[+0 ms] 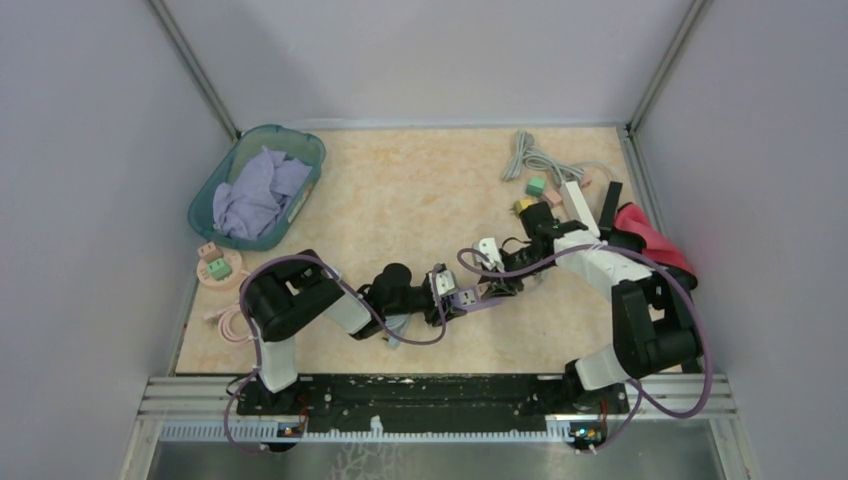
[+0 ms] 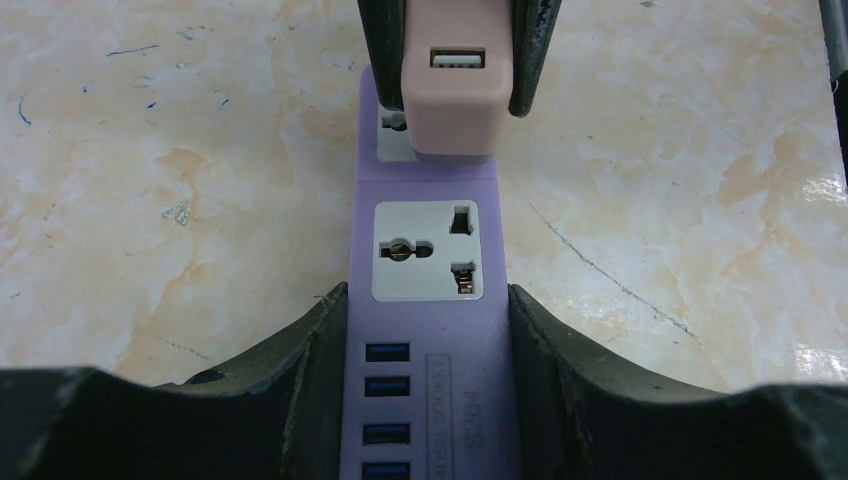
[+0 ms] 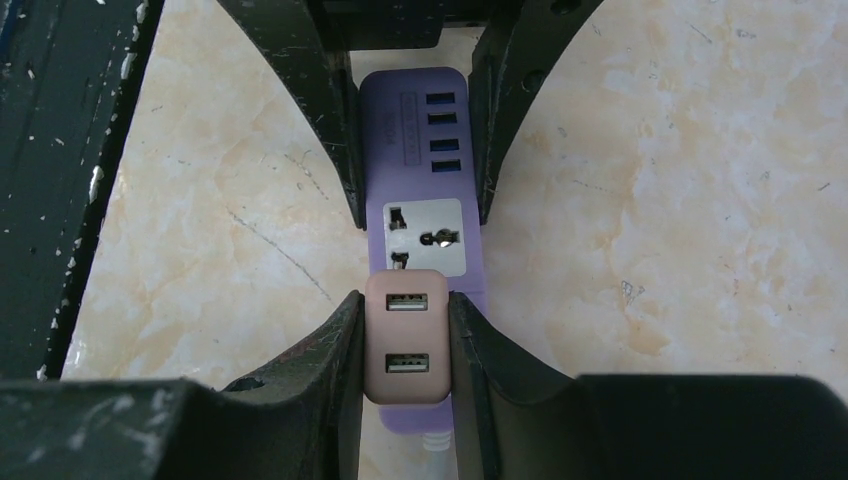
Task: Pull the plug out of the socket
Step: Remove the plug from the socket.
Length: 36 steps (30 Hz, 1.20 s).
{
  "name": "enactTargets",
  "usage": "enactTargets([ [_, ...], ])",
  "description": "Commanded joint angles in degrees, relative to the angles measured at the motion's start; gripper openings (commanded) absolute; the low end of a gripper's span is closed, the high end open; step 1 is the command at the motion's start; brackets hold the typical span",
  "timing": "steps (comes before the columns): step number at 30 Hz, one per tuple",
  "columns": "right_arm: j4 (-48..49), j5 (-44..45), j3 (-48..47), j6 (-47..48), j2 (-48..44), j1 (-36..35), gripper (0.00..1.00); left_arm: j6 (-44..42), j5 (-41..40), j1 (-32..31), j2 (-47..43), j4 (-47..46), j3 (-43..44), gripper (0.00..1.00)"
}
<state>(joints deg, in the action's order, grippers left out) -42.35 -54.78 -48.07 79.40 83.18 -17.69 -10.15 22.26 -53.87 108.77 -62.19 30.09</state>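
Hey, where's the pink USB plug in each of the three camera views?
Top external: not distinguishable, hidden by the right gripper near the picture's middle.
Left wrist: pink plug at top centre, clamped by the right gripper.
Right wrist: bottom centre, in that camera's own gripper.
Shared landmark: the purple power strip, visible in all three.

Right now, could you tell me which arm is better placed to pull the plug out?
Right. The right gripper is shut on the plug, seated in the strip; the left gripper clamps the strip's sides, so it is better left bracing.
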Motion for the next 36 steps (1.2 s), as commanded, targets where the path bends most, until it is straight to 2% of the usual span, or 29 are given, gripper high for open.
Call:
enactTargets([
  [1, 4.80, -4.45, -2.99, -4.75, -1.93, 0.38, 0.00, -0.34, 1.05, -0.55, 1.46, 4.38, 0.13, 0.04],
  [6, -6.89, -7.20, -5.96, 6.33, -2.19, 4.63, 0.00, -0.40, 0.77, -0.58, 1.36, 4.23, -0.28, 0.04],
  [11, -9.72, -12.67, -7.29, 6.33, -4.17, 5.92, 0.00, -0.15, 0.93, -0.54, 1.36, 4.13, -0.12, 0.04],
  [20, 2.55, -15.42, -7.43, -12.10, -5.29, 11.00, 0.00, 0.53, 0.93, -0.57, 0.91, 4.25, -0.25, 0.04],
  [27, 20.41, -18.32, -3.06, -30.40, -8.42, 16.79, 0.00, 1.14, 1.06, -0.56, 1.18, 4.24, 0.10, 0.05],
  [36, 34.00, -15.10, 0.41, -43.42, -9.34, 19.46, 0.00, 1.49, 1.03, -0.54, 0.62, 4.19, -0.03, 0.04],
])
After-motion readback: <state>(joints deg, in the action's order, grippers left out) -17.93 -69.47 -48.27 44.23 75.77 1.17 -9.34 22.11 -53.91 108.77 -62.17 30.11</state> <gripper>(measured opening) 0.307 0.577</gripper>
